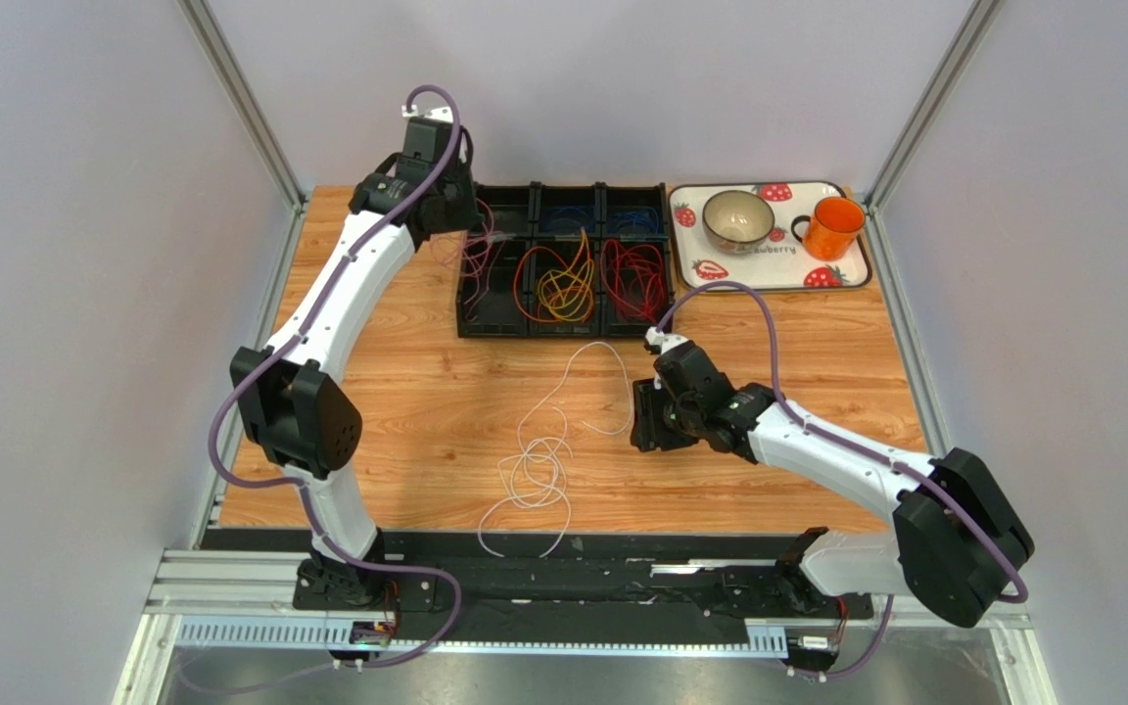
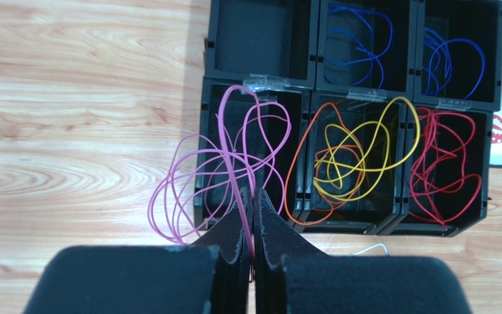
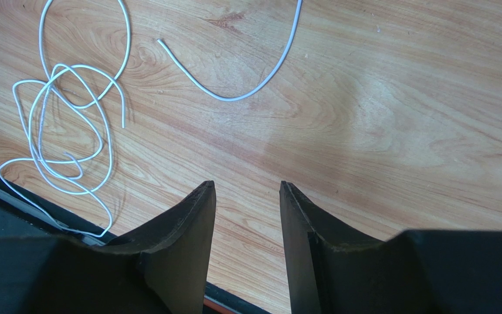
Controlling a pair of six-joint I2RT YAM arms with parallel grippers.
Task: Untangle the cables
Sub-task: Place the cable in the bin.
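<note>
Purple cables (image 2: 226, 147) are pinched in the closed left claw (image 2: 252, 196) and should be lowered gently into the tray (image 2: 314, 59) compartment just ahead; the right claw (image 3: 247, 186) is seen half-open, empty.

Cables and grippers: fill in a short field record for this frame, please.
left gripper: shut on a purple cable, over the near-left bin
right gripper: open, empty, above the table
white cables: tangled, loose on the table
black bin tray: orange and yellow cables share one bin; red cables beside; blue cables in the far row
</note>
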